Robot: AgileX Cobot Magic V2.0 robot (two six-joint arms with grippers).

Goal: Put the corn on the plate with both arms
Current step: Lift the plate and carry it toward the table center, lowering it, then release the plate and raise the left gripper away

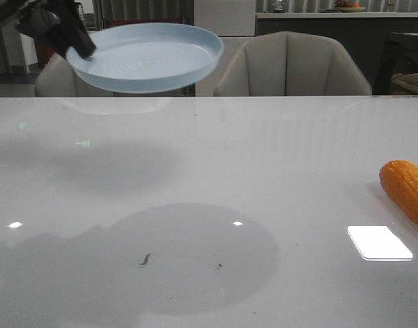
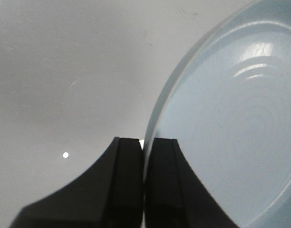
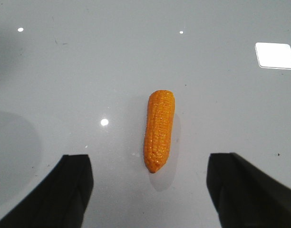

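- While the corn is lying on its side on the glossy white counter, it is showing as an orange, shiny cob with tidy rows of small kernels, one end blunt and the other narrowing to a rounded tip.
- In the front view the corn is sitting at the far right edge of the picture, and the frame is cutting off part of it, so its full length is not showing there.
- The right end effector is hovering above the cob with its two dark fingers spread wide apart, one on each side and neither touching it.
- The plate is hanging in the air at the upper left, well apart from the corn, tilted a little; it is round, shallow and pale blue, with a low upright rim and faint concentric rings in its smooth floor.
- The left end effector is pinching the plate's rim, its flat black fingers pressed together on the thin edge.
- In the front view that end effector is appearing only as a dark, blurred mass at the plate's left side, and its fingers are hard to make out.
- The plate is casting a broad soft shadow on the counter, which is reflecting ceiling lights as bright spots and one bright rectangle.
- Small dark specks are lying on the counter inside the shadow; what they are cannot be told.
- Beige padded chairs are standing behind the counter.
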